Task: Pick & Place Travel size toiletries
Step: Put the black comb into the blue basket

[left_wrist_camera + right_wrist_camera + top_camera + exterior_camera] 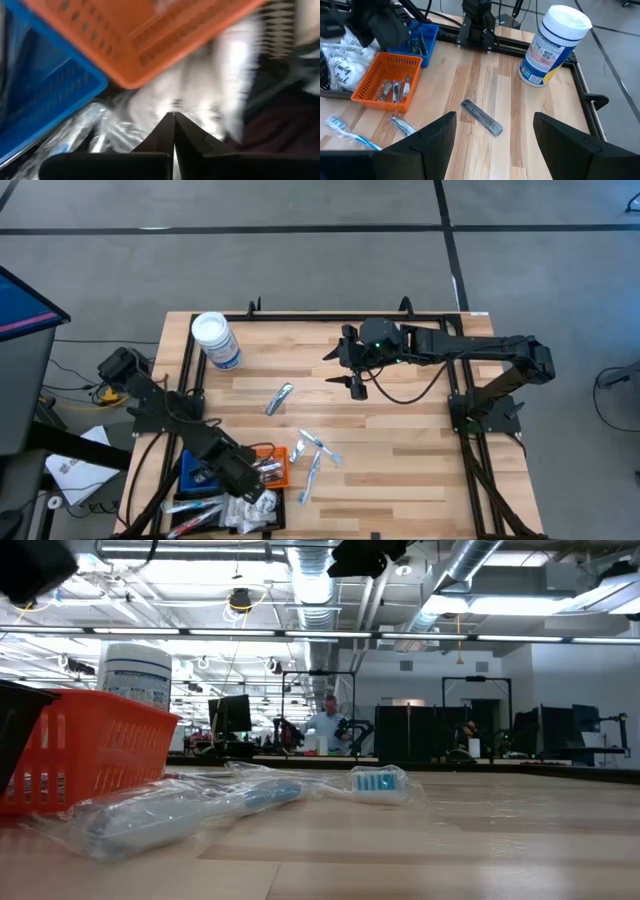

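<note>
The travel size toiletries lie about the near left of the table. Clear-wrapped toothbrushes (315, 455) (250, 795) lie flat on the wood, and a slim silvery packet (279, 398) (481, 117) lies flat mid-table. White packets (210, 85) (340, 65) are heaped by the trays. My left gripper (266, 498) (174, 122) is shut with nothing between its fingers, over the white packets next to the orange tray (272, 465). My right gripper (357, 385) (492, 135) is open, held high over mid-table above the silvery packet.
The orange tray (387, 82) holds several small metal items. A blue tray (195, 470) (420, 37) sits beside it. A white-lidded white tub (216, 340) (555, 45) stands at the far left. Bare wood lies to the right of the toothbrushes.
</note>
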